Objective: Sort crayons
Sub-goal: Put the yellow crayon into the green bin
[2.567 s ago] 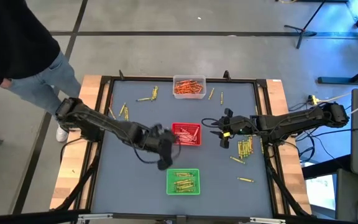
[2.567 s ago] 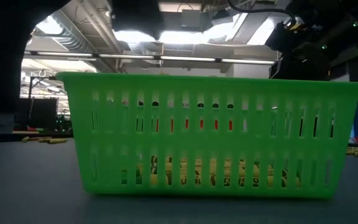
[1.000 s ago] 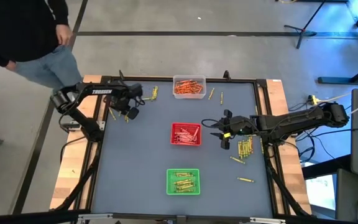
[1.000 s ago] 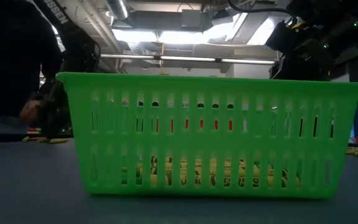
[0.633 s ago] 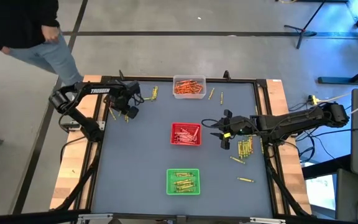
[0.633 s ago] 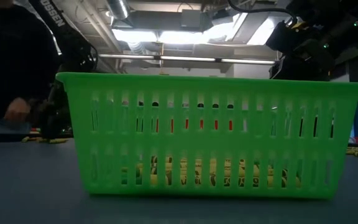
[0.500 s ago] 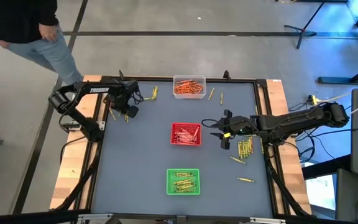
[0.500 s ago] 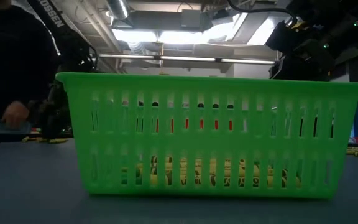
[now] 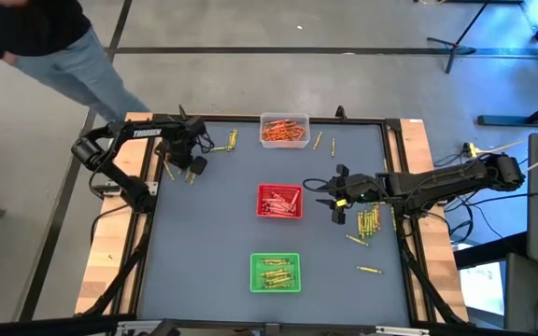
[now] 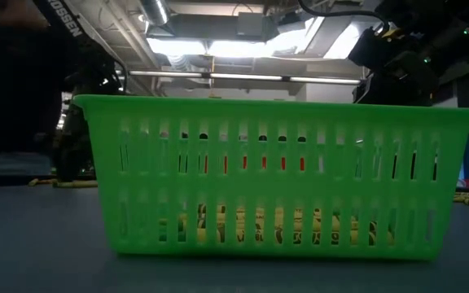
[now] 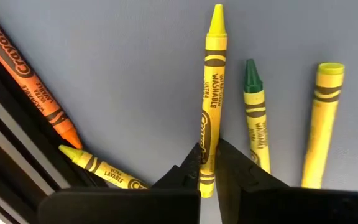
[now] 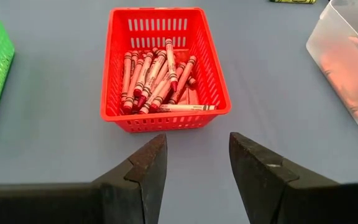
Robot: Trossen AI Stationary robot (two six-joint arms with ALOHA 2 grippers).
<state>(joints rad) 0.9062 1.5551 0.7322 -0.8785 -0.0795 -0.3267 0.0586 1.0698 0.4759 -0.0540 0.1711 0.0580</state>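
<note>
My left gripper [image 9: 194, 166] is at the table's far left corner, pointing down and shut on a yellow crayon [image 11: 211, 93]. Around that crayon lie a green one [image 11: 255, 118], another yellow one [image 11: 322, 124], an orange one [image 11: 30, 81] and a third yellow one [image 11: 104, 169]. My right gripper [image 9: 337, 194] stands open right of the red tray [image 12: 166, 37], which holds red crayons. The green tray [image 9: 276, 272] holds yellow-green crayons. The clear tray [image 9: 284, 131] holds orange ones. My left gripper pinches the yellow crayon between its two fingers at the wrapped lower part [image 11: 206, 163], toward the blunt end. The fingers come from above and lie across the crayon. Whether the crayon still lies on the table or is lifted, I cannot tell.
Loose yellow crayons lie in a heap at the right [image 9: 369, 221], with one more nearer [image 9: 369, 270] and a few at the far edge [image 9: 222, 145]. A dark frame rail [image 11: 5, 162] runs close beside my left gripper. A person [image 9: 54, 47] stands beyond the far left corner.
My left gripper has moved from near the red tray down to the far left corner. The person beyond that corner has moved.
</note>
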